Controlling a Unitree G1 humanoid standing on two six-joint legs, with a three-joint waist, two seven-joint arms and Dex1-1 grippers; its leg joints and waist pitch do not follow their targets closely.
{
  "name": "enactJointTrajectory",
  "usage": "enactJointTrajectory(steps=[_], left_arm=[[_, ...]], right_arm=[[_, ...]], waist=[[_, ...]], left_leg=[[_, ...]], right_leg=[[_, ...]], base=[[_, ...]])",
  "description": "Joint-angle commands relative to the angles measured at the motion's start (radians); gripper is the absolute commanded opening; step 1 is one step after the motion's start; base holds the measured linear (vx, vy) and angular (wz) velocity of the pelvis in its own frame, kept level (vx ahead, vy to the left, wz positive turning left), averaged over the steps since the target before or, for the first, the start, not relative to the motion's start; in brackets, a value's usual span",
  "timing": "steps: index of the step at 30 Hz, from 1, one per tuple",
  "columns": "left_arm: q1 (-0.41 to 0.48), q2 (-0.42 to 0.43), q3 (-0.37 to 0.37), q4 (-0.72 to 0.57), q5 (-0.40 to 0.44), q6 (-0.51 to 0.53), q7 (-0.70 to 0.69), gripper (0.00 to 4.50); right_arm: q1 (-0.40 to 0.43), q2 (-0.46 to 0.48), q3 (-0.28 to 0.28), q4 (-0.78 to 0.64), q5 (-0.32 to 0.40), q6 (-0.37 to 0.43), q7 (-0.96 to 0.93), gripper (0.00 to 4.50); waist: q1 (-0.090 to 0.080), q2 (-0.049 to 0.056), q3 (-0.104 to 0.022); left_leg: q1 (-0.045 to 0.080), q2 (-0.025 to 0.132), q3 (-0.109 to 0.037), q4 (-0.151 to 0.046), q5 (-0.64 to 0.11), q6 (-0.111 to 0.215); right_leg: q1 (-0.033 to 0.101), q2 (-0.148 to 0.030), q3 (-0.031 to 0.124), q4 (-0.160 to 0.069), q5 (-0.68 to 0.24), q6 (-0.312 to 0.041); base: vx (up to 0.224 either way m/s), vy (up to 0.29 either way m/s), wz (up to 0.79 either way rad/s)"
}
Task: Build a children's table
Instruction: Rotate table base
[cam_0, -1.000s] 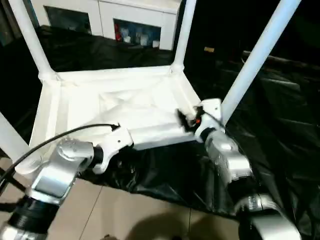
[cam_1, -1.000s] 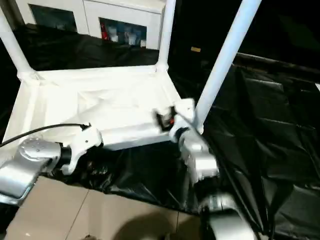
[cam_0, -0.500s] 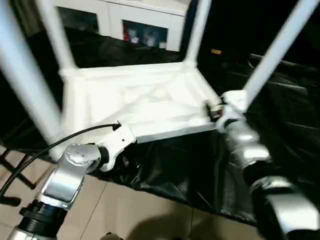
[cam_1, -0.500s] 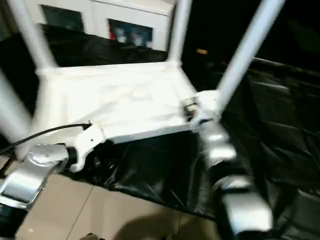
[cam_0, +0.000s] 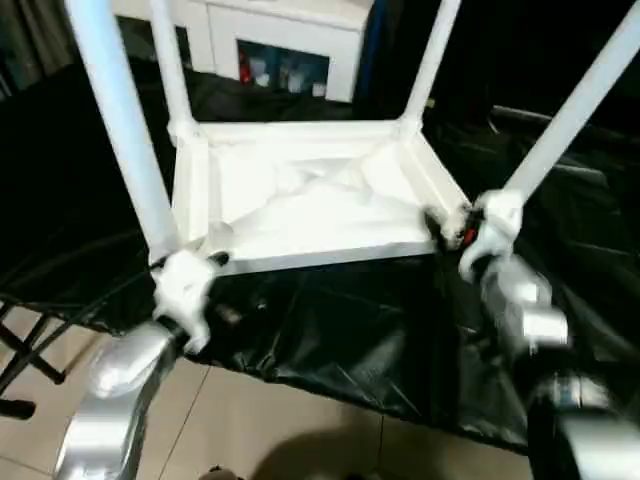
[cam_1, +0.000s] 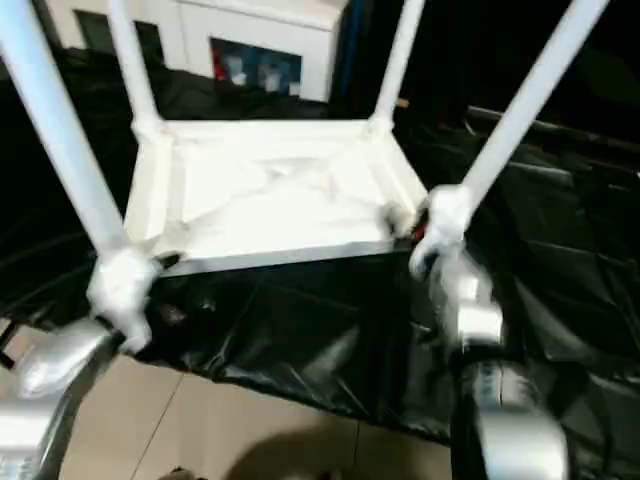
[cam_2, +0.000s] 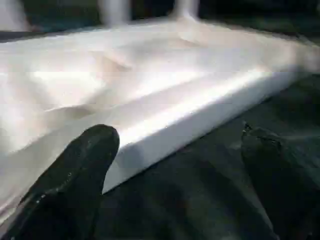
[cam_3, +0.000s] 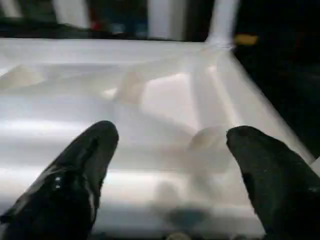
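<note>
The table (cam_0: 310, 200) lies upside down on the black sheet (cam_0: 330, 330), all four legs up. Left gripper (cam_2: 175, 165) and right gripper (cam_3: 170, 160) are both spread, empty, at its near edge, 7 and 4 o'clock. For a clean flip, each should clamp the rim evenly.

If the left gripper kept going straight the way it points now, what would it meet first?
Probably the near edge of the children's table, upside down on the black sheet; the open left gripper points at that rim, though depth is unclear.

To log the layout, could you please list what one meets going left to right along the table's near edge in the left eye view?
Left gripper → near-left leg → tabletop underside → right gripper → near-right leg.
</note>
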Motion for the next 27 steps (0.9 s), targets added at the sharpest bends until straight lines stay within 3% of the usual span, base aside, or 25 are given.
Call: enactJointTrajectory(steps=[1,3,5,8,11,12,15,16,19,20,23,27], left_arm=[[0.023,-0.015,0.046,-0.009,-0.012,-0.073,0.063,4.50],[0.066,-0.053,0.095,-0.005,0.007,-0.167,0.155,4.50],[0.106,-0.073,0.107,-0.001,0.048,-0.237,0.221,4.50],[0.112,-0.100,0.125,0.004,0.058,-0.271,0.271,4.50],[0.061,-0.093,0.148,0.033,0.057,-0.269,0.287,4.50],[0.039,-0.086,0.154,0.046,0.051,-0.261,0.283,4.50],[-0.074,-0.028,0.177,0.146,0.020,-0.265,0.264,4.50],[-0.116,-0.003,0.180,0.188,0.003,-0.262,0.246,4.50],[-0.212,0.057,0.184,0.292,-0.043,-0.249,0.182,4.50],[-0.234,0.072,0.183,0.319,-0.056,-0.235,0.159,4.50],[-0.294,0.108,0.184,0.386,-0.103,-0.198,0.071,4.50],[-0.328,0.176,0.142,0.413,-0.197,-0.079,-0.194,4.50]], right_arm=[[0.026,-0.008,0.011,-0.094,0.040,0.015,0.028,4.41],[0.103,-0.011,0.036,-0.192,0.037,0.032,0.010,4.47],[0.179,-0.022,0.072,-0.293,0.029,0.112,-0.005,4.47],[0.236,-0.029,0.091,-0.368,0.013,0.165,0.009,4.47],[0.263,-0.022,0.087,-0.396,-0.007,0.180,0.020,4.47],[0.264,-0.020,0.086,-0.394,-0.021,0.185,0.014,4.47],[0.263,-0.021,0.103,-0.386,-0.046,0.239,-0.009,4.47],[0.256,-0.022,0.108,-0.373,-0.057,0.259,-0.037,4.47],[0.237,-0.026,0.116,-0.345,-0.062,0.308,-0.078,4.47],[0.231,-0.028,0.120,-0.339,-0.068,0.315,-0.086,4.47],[0.201,-0.027,0.120,-0.295,-0.086,0.315,-0.097,4.47],[0.134,-0.015,0.123,-0.191,-0.123,0.306,-0.096,4.47]], waist=[[-0.001,0.014,-0.059],[-0.002,0.018,-0.055],[-0.005,0.022,-0.047],[-0.007,0.022,-0.045],[-0.009,0.023,-0.044],[-0.010,0.018,-0.044],[-0.011,0.022,-0.044],[-0.012,0.018,-0.047],[-0.011,0.022,-0.052],[-0.009,0.027,-0.055],[-0.011,0.026,-0.059],[-0.009,0.031,-0.064]], left_leg=[[0.001,0.006,0.010,-0.074,-0.241,0.065],[0.005,0.008,0.008,-0.077,-0.278,0.050],[0.008,0.006,0.006,-0.082,-0.338,0.029],[0.013,0.006,0.002,-0.086,-0.401,0.015],[0.016,0.005,-0.002,-0.088,-0.415,0.008],[0.017,0.005,-0.002,-0.088,-0.414,0.008],[0.015,-0.001,-0.005,-0.088,-0.399,0.004],[0.012,-0.001,-0.007,-0.089,-0.380,0.002],[0.014,-0.003,-0.005,-0.087,-0.326,-0.007],[0.015,-0.001,-0.005,-0.086,-0.309,-0.010],[0.010,-0.002,-0.001,-0.083,-0.249,-0.011],[0.016,-0.004,0.004,-0.077,-0.176,-0.009]], right_leg=[[0.062,-0.022,0.025,-0.077,-0.136,-0.180],[0.057,-0.020,0.025,-0.086,-0.191,-0.159],[0.051,-0.015,0.024,-0.099,-0.282,-0.114],[0.044,-0.016,0.023,-0.111,-0.376,-0.078],[0.039,-0.016,0.023,-0.117,-0.403,-0.067],[0.039,-0.017,0.022,-0.116,-0.402,-0.067],[0.040,-0.017,0.023,-0.114,-0.400,-0.063],[0.045,-0.020,0.023,-0.109,-0.377,-0.068],[0.047,-0.020,0.025,-0.098,-0.299,-0.099],[0.050,-0.022,0.026,-0.092,-0.258,-0.114],[0.058,-0.024,0.026,-0.081,-0.176,-0.147],[0.059,-0.024,0.027,-0.067,-0.080,-0.196]], base=[[0.000,0.000,0.00],[0.000,0.000,0.00],[0.000,0.000,0.00],[0.000,0.000,0.00],[0.000,0.000,0.00],[0.000,0.000,0.00],[0.000,0.000,0.00],[0.000,0.000,0.00],[0.000,0.000,0.00],[0.000,0.000,0.00],[0.000,0.000,0.00],[0.000,0.000,0.00]])
